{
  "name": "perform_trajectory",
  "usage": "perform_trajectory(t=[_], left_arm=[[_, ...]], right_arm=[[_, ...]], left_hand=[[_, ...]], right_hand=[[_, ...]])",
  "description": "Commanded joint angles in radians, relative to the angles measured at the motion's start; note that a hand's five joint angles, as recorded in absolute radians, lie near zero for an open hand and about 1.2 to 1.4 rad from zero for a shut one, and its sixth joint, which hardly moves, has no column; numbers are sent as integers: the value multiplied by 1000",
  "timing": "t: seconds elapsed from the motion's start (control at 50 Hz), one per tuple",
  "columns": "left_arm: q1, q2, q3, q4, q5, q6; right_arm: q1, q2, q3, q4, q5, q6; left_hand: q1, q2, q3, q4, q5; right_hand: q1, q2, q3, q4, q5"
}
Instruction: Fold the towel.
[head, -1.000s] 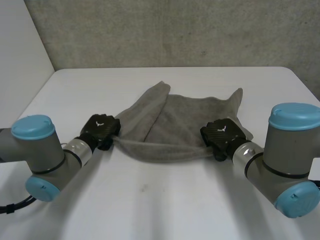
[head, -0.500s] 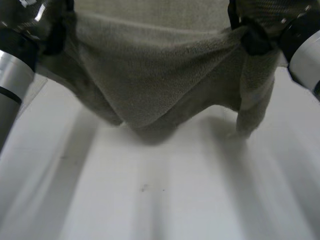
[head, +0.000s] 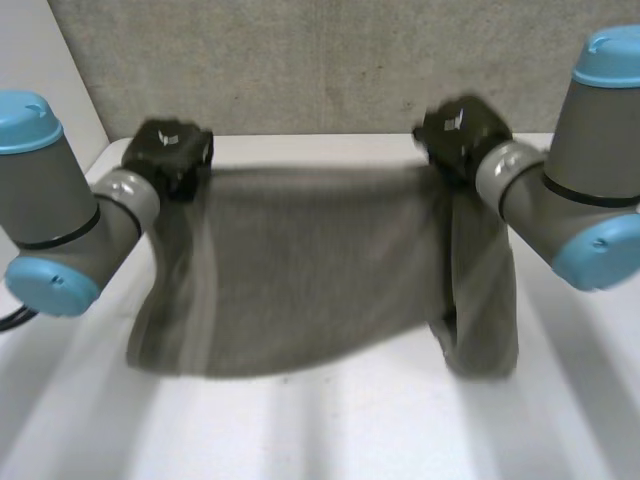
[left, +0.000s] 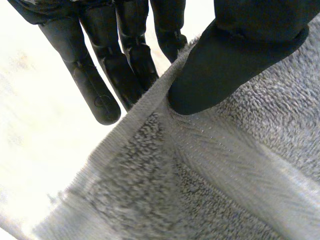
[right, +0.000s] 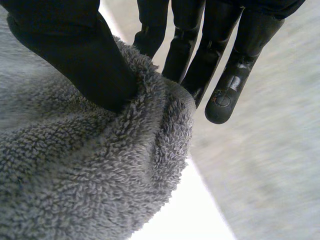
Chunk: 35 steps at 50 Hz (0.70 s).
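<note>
The grey towel (head: 300, 270) hangs in the air over the white table (head: 330, 430), stretched between both hands. My left hand (head: 168, 152) pinches its upper left corner; in the left wrist view the thumb (left: 235, 60) presses the towel's hemmed edge (left: 150, 125) against the fingers (left: 100, 85). My right hand (head: 458, 130) pinches the upper right corner; in the right wrist view the thumb (right: 75, 55) clamps the fluffy towel (right: 90, 170) against the fingers (right: 200, 55). A fold of the towel droops below the right hand, and the lower edge hangs close to the tabletop.
A grey wall (head: 330, 60) runs behind the table's far edge. Both arms are raised, the left arm (head: 50, 220) and the right arm (head: 590, 190) at the sides of the hanging towel.
A second ago the towel lay bunched on the table with both hands at its near edge. Both hands have since lifted it up and away, and it now hangs spread between them.
</note>
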Motion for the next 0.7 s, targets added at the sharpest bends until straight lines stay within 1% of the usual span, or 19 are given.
perform_trajectory(t=[0.02,0.06,0.08,0.1,0.18,0.22,0.24,0.28,0.3,0.32,0.34,0.38,0.5,0.56,0.6,0.62,0.64,0.66,0.7], left_arm=[[-1,46,56,393,-48,-27],[-1,107,47,535,-115,-55],[-1,108,46,535,-116,-55],[-1,133,37,576,-137,-72],[2,183,-3,598,-145,-96],[7,209,-47,580,-136,-101],[7,209,-47,580,-135,-101],[12,215,-79,557,-131,-101],[16,218,-117,525,-129,-99],[16,218,-159,490,-128,-99],[16,218,-159,489,-128,-99],[19,213,-245,428,-128,-98],[39,203,-395,379,-126,-92],[56,193,-480,368,-126,-92],[58,192,-538,362,-126,-86],[58,192,-538,362,-126,-86],[61,193,-556,356,-128,-84],[61,193,-556,356,-128,-84],[71,204,-576,338,-128,-86]], right_arm=[[11,-52,-4,-514,136,74],[9,-134,86,-690,147,92],[9,-134,87,-691,147,93],[11,-168,128,-727,141,96],[11,-206,182,-701,111,97],[9,-217,217,-587,91,90],[9,-217,217,-586,91,89],[11,-213,243,-431,73,89],[11,-213,243,-430,73,89],[12,-211,263,-360,64,86],[12,-211,263,-359,64,86],[12,-200,324,-251,39,88],[12,-164,458,-178,-27,86],[14,-127,545,-169,-60,83],[26,-105,603,-164,-71,82],[26,-105,604,-164,-71,82],[29,-104,620,-160,-70,80],[29,-104,620,-160,-70,80],[20,-119,621,-129,-65,83]], left_hand=[[202,178,180,179,184],[202,178,180,179,184],[202,178,180,179,184],[202,178,180,179,184],[202,178,180,179,184],[202,178,180,179,184],[202,178,180,179,184],[202,178,180,179,184],[202,178,180,179,184],[202,178,180,179,184],[202,178,180,179,184],[202,178,180,179,184],[202,178,180,179,184],[202,178,180,179,184],[202,178,180,179,184],[202,178,180,179,184],[202,178,180,179,184],[202,178,180,179,184],[202,178,180,179,184]], right_hand=[[338,210,204,195,269],[338,210,204,195,269],[338,210,204,195,269],[338,210,204,195,269],[338,210,204,195,269],[337,208,202,193,267],[337,208,202,193,267],[334,205,199,190,264],[334,205,199,190,264],[334,205,199,190,264],[334,205,199,190,264],[325,196,190,181,255],[257,128,123,114,188],[155,26,20,11,85],[-41,-170,-175,-184,-110],[-42,-171,-177,-186,-112],[-237,-366,-372,-380,-306],[-239,-368,-374,-382,-308],[-817,-946,-952,-960,-886]])
